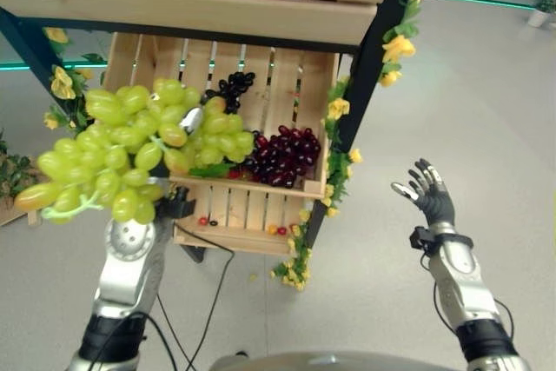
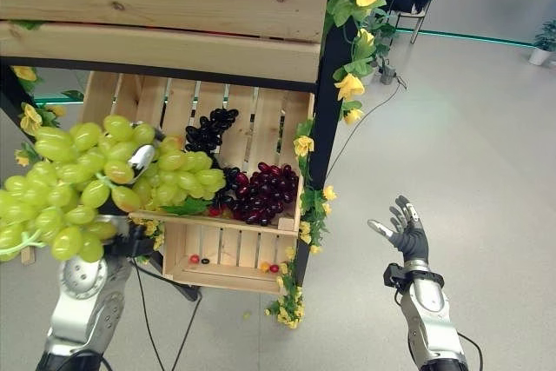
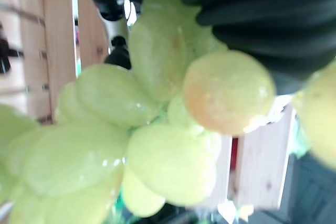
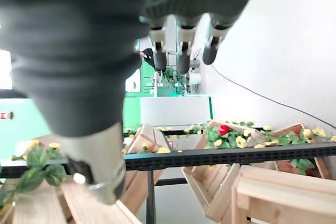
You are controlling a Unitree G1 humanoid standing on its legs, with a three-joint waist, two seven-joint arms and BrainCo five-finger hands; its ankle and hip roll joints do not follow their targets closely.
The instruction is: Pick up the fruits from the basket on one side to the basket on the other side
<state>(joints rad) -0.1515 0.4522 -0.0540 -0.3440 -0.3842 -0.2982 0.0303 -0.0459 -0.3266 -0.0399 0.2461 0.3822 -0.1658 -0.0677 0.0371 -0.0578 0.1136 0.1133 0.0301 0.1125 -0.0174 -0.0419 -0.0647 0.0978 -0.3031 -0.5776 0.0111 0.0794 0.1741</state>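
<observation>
Left robot hand (image 1: 185, 124) is curled round a big bunch of green grapes (image 1: 122, 158), held up in front of the wooden crate (image 1: 314, 110). Right robot hand (image 1: 429, 193) hangs open, empty. Behind, dark red grapes (image 1: 282, 155) sit in the crate. Best carried slowly so nothing swings loose.

Left hand (image 1: 193, 119) clenched, right hand (image 1: 432, 197) open

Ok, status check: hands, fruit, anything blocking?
Left hand shut on big green grape bunch, lifted before wooden slatted crate. Right hand open, empty. Nothing blocking.
</observation>
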